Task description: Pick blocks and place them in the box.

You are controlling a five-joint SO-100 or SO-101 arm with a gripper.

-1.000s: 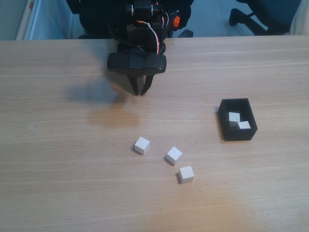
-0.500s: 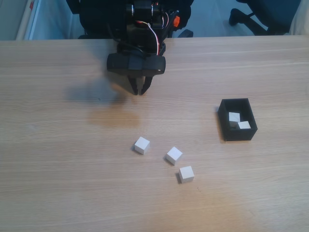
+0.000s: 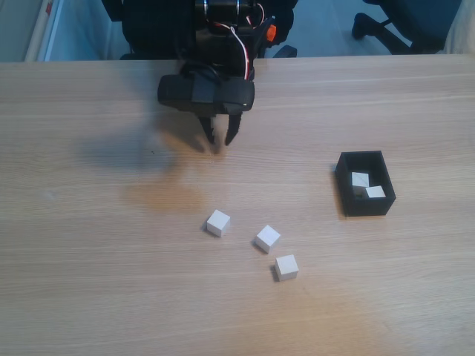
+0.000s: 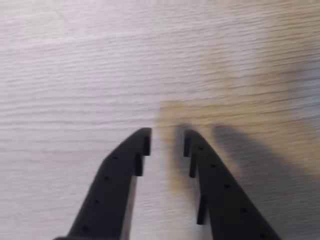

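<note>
Black two-finger gripper [image 3: 221,144] hangs empty, fingers a bit apart, over bare wood well behind three small white cubes [image 3: 218,222] lying left of the black open-topped box [image 3: 346,194], so it looks between picks, needing to reach the nearest cube.

This looks like an office. The robot arm [image 3: 211,44] sits on a big wooden table [image 3: 89,245] with a light, smooth top, like a desk. Behind the table there is a dark office chair [image 3: 404,22] on wheels, standing on a pale blue-grey floor [image 3: 326,22]. At the far left stands a white wall panel or cupboard side [image 3: 41,30].
</note>
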